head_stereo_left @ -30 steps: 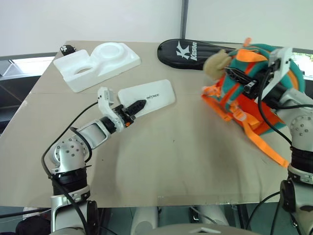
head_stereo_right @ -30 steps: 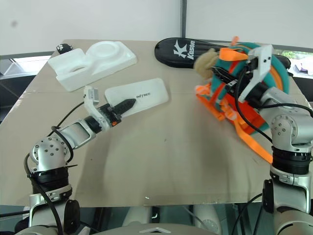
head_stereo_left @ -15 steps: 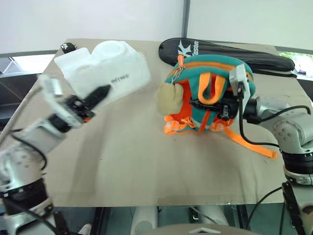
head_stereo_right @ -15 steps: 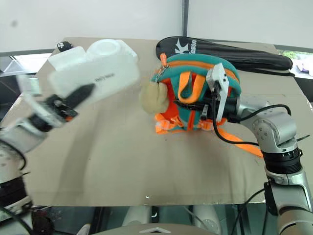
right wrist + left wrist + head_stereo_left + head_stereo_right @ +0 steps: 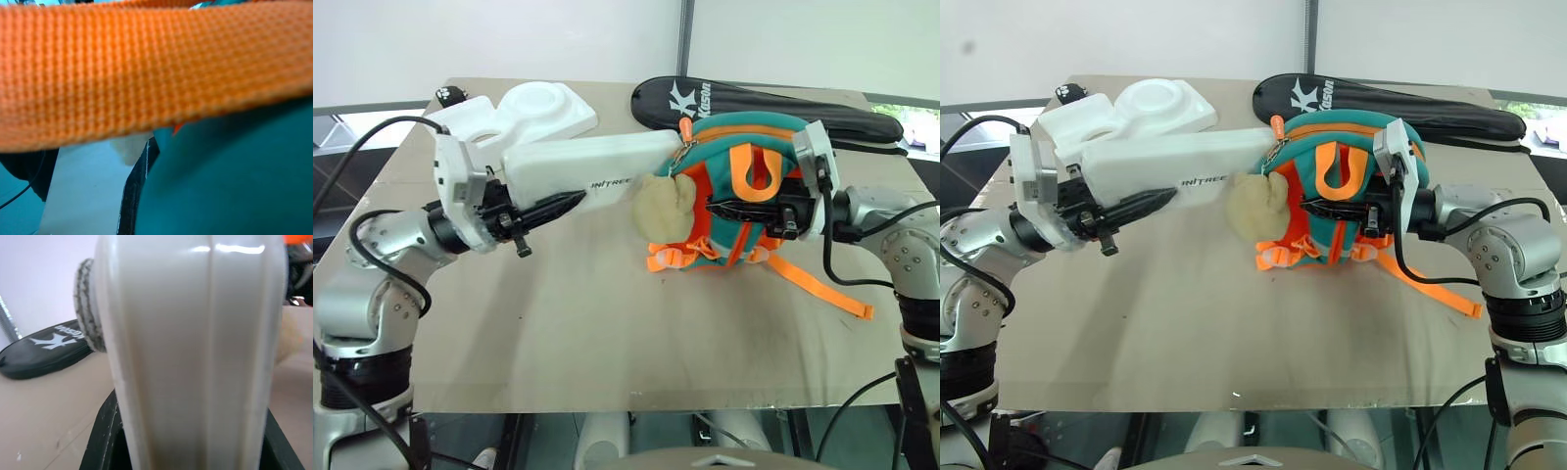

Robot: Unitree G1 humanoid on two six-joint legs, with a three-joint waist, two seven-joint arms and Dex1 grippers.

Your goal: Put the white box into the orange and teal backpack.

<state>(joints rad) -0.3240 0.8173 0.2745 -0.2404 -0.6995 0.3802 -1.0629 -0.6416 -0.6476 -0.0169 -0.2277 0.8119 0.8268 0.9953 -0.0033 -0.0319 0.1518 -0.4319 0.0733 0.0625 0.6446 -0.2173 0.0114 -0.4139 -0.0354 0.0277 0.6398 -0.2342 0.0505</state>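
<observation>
Our left gripper (image 5: 548,208) is clamped on the near end of the white box (image 5: 592,166), one black finger running along its lower face below the dark lettering; the box is lifted clear of the table (image 5: 607,333), roughly level, its far end reaching toward the backpack (image 5: 744,201) and lying just beside the beige plush charm (image 5: 668,208) and the orange zip pull at the bag's top corner; we cannot tell whether the box touches the bag. In the left wrist view the box's edge (image 5: 195,347) rises between the two dark fingers.

Our right gripper (image 5: 736,209) is closed tight on the teal fabric (image 5: 146,73) at the front of the backpack, pointing across toward the box; the bag stands propped on the table, its teal body and orange trim facing us, with a loose orange strap (image 5: 822,289) trailing over the table on our right; the box is not yet inside it.

Behind the bag lies a long black racket bag (image 5: 764,103); at the far left corner sits a white foam tray (image 5: 533,108), partly hidden by the raised box.
</observation>
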